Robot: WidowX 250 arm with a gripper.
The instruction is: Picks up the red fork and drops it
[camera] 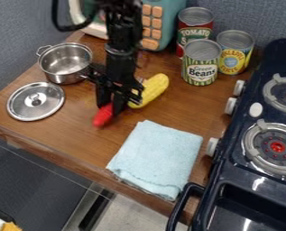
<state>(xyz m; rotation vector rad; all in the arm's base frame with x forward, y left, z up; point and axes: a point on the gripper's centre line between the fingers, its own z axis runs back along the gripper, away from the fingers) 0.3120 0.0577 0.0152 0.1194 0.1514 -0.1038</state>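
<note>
The black gripper [112, 103] hangs over the left middle of the wooden counter, between the pot and the yellow corn-shaped toy. The red fork [103, 116] is at its lower end, with the red handle showing below it and towards the front left. The gripper covers the fork's middle. A small silvery bit shows just behind the gripper, beside the yellow toy; whether it belongs to the fork is unclear.
Around the gripper are a metal pot [65, 64], its lid [36, 101] and the yellow toy [153, 90]. A light blue cloth [158, 158] lies in front. Several cans, including green beans [201, 63], stand behind; a dark stove [256, 135] is right.
</note>
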